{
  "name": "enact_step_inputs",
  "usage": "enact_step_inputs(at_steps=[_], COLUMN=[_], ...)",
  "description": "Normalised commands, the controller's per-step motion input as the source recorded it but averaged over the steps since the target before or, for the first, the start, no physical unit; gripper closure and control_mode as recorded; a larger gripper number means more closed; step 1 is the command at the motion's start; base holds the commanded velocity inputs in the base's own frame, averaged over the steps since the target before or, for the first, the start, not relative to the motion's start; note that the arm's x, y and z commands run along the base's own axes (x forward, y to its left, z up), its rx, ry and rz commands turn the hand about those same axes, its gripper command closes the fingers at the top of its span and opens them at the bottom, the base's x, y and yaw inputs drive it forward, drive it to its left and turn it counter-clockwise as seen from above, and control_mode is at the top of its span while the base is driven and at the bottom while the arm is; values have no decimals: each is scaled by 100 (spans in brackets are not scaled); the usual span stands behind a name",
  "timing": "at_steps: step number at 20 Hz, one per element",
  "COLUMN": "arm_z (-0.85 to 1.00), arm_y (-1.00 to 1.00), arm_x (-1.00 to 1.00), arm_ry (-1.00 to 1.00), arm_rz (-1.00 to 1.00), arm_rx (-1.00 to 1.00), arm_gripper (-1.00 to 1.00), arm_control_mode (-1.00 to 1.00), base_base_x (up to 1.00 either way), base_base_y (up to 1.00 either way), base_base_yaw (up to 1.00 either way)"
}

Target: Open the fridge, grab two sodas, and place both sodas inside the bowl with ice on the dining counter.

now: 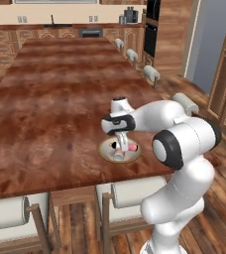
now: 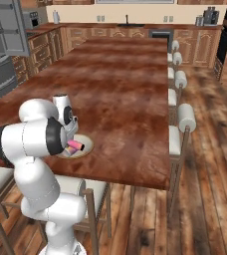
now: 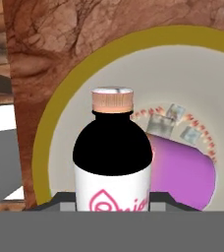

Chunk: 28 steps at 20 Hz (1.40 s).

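My gripper (image 1: 119, 147) hangs straight down over the tan bowl (image 1: 105, 152) near the front edge of the dining counter (image 1: 55, 94). In the hand view the gripper (image 3: 112, 198) is shut on the soda bottle (image 3: 112, 152), which has a dark body, a white label with a pink logo and a tan cap pointing into the bowl (image 3: 45, 128). The purple-pink can (image 3: 182, 170) lies on its side inside the bowl, just right of the bottle, with ice pieces (image 3: 169, 119) beyond it. In the right base view my elbow covers the hand, and the can (image 2: 74, 145) shows in the bowl (image 2: 85, 149).
White-cushioned stools line the counter's right side (image 2: 187, 117) and front edge (image 1: 6, 213). The grey fridge (image 2: 3, 35) stands far off to the left. Brown cabinets and a sink (image 1: 53, 22) run along the back wall. The counter's front edge lies just in front of the bowl.
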Motion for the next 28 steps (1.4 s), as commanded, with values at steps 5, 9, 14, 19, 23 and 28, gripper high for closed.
enact_step_inputs(at_steps=[5,9,14,19,23,28], arm_z=[-17,-24,-23,16,67,76], arm_y=[11,9,2,-18,-34,-31], arm_x=[5,0,0,-51,-51,-48], arm_ry=[0,3,4,-9,-18,-19], arm_rz=[2,2,4,-1,-6,-5], arm_rx=[0,0,0,3,2,2], arm_gripper=[100,-100,-100,-100,-100,-100], arm_control_mode=[-100,-100,-100,-100,-100,-100], base_base_x=[0,0,0,0,0,0], base_base_y=[0,0,0,0,0,0], base_base_yaw=[0,0,0,0,0,0])
